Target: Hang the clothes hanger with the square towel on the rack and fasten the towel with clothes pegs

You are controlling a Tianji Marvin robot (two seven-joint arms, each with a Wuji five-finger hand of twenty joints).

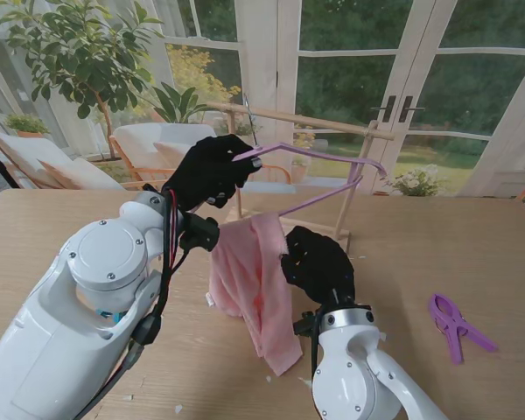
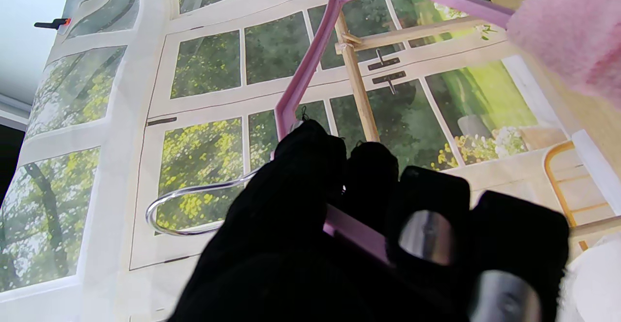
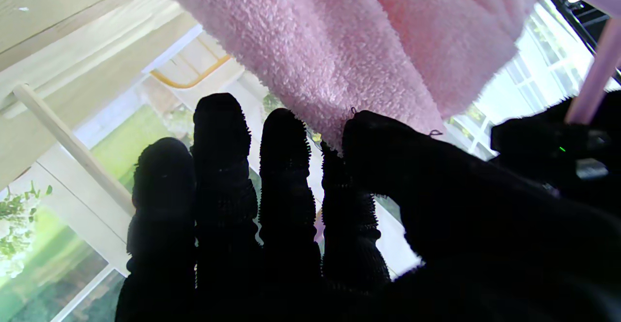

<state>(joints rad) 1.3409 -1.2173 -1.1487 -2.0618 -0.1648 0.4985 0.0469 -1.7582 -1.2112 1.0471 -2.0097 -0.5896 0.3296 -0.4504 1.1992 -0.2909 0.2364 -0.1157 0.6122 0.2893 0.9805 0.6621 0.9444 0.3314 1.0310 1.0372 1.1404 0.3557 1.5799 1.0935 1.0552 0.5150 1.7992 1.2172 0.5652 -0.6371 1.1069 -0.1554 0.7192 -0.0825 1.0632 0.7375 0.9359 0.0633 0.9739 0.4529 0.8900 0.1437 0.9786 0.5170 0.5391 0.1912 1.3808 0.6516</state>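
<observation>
Overhead stand view; close wrist views

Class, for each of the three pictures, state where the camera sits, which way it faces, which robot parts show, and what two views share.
Stand view: above the shoulders, facing down at the table and rack; both arms show, left robot hand and right robot hand.
Left wrist view: along the fingers gripping the purple hanger, toward the windows.
Right wrist view: along fingers closing on the pink towel.
Shared: towel and hanger appear in all.
</observation>
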